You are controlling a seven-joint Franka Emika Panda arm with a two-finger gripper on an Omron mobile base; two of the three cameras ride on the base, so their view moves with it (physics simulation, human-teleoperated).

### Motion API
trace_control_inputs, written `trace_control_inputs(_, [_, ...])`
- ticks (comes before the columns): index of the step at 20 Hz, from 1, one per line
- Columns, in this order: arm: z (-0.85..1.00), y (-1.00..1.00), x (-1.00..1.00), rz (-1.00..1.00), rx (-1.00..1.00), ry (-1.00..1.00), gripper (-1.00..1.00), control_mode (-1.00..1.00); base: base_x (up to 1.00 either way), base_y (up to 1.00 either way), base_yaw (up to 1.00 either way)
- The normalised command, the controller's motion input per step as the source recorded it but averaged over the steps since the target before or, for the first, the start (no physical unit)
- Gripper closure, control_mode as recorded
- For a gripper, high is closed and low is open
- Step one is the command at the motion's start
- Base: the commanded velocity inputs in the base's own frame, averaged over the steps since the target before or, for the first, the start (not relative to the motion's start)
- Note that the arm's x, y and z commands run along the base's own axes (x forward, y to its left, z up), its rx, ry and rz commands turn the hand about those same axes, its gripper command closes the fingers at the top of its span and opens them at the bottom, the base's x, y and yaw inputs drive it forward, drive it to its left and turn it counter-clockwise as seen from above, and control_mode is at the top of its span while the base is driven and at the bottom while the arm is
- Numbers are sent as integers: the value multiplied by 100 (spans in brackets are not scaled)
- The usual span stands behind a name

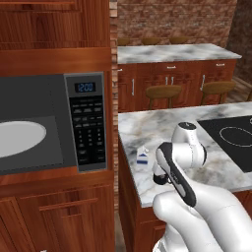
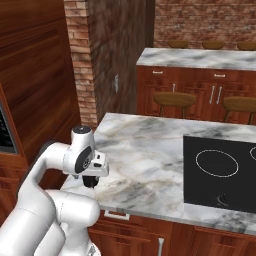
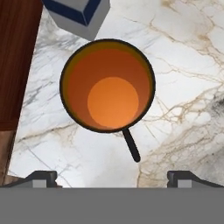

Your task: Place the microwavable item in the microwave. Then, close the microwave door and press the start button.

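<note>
Claw (image 3: pixel 112 177) hangs spread above upright mug (image 3: pixel 107 85), seemingly clear of it.

Mug (image 3: pixel 107 85) sits on the counter (image 3: pixel 183 65) directly under my gripper (image 3: pixel 112 178), handle toward my fingertips. Carton (image 3: pixel 78 15) just beyond the mug, near the counter's edge. Microwave (image 1: pixel 51 125) set in the cabinet wall, left of the counter; cooktop (image 1: pixel 231 135) on the counter's right.

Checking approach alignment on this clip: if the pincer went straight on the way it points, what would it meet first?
Most likely the mug: in the hand view the open pincer looks straight down into its orange interior, its handle pointing back between the tips. The carton sits off-line beyond. Depth is unclear, and the wide tips may pass outside the rim.
</note>
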Motion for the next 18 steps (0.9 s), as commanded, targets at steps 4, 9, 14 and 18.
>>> trace_control_inputs(4, [-26,0,0,6,0,-6,-100,-100,0,0,0])
trace_control_inputs(9, [-19,0,1,7,0,-7,-100,-100,0,0,0])
trace_control_inputs(14, [-33,0,0,7,0,-1,-100,-100,0,0,0])
trace_control_inputs(18, [-47,0,0,7,0,0,-100,-100,0,0,0])
